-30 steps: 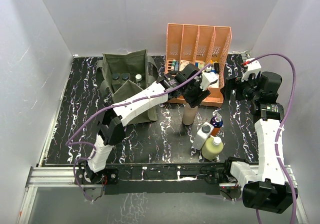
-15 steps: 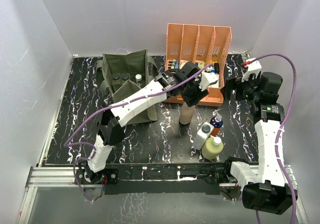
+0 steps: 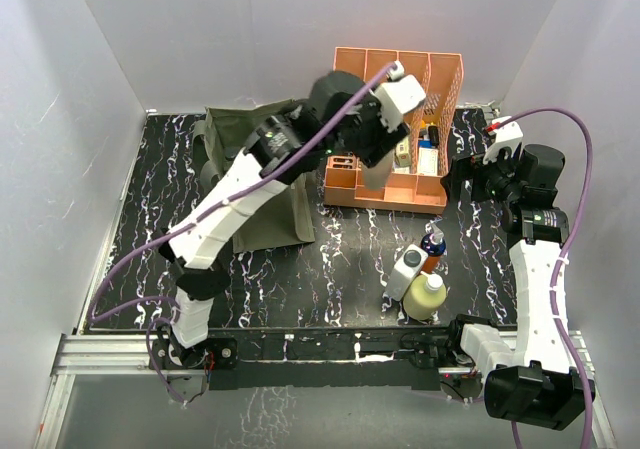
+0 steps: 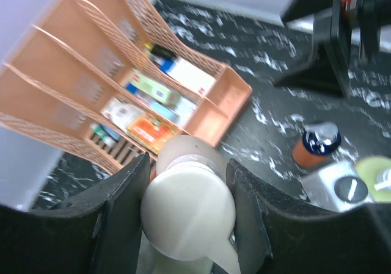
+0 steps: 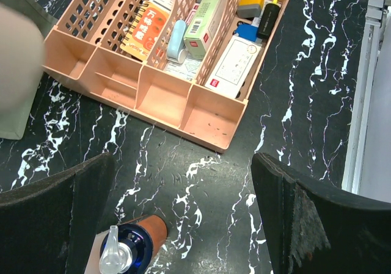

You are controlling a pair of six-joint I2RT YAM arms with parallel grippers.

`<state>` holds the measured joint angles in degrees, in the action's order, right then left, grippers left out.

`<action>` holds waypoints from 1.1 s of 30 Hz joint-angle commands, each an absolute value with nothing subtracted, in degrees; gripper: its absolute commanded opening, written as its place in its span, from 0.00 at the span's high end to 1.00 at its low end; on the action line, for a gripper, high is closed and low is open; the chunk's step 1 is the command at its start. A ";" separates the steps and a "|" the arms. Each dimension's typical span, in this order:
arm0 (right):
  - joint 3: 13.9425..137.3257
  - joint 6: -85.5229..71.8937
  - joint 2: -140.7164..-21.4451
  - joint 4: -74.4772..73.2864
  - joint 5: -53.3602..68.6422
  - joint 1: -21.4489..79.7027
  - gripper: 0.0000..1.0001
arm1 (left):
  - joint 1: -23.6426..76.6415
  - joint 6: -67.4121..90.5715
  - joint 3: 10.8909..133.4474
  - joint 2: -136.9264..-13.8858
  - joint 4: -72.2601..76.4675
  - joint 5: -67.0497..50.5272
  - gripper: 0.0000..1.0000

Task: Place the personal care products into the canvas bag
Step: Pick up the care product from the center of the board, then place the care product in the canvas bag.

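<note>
My left gripper point(image 3: 375, 159) is shut on the tall beige bottle point(image 3: 374, 176) and holds it in the air over the front of the peach organiser. In the left wrist view the jaws clamp its white pump top point(image 4: 188, 207). The olive canvas bag point(image 3: 226, 131) stands at the back left, its inside mostly hidden by my left arm. The white grey-capped bottle point(image 3: 407, 269), small orange-blue bottle point(image 3: 432, 244) and pale yellow bottle point(image 3: 425, 296) stand together on the table at front right. My right gripper point(image 5: 183, 213) is open and empty above the table beside the orange-blue bottle point(image 5: 131, 243).
The peach slotted organiser point(image 3: 440, 69) with small boxes and tubes stands at the back centre, also in the right wrist view point(image 5: 208, 118). White walls enclose the black marbled table point(image 3: 150, 219). The right arm point(image 3: 535, 269) stands along the right side.
My left gripper has lifted the beige bottle off the table and carried it up and back, over the organiser's front. The right arm has not moved.
</note>
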<state>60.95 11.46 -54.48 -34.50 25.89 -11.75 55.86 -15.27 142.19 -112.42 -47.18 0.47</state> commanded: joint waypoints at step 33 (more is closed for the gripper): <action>58.53 11.69 -53.74 -31.16 26.72 -12.04 0.01 | 52.93 -35.15 149.95 -98.75 -28.98 38.83 1.00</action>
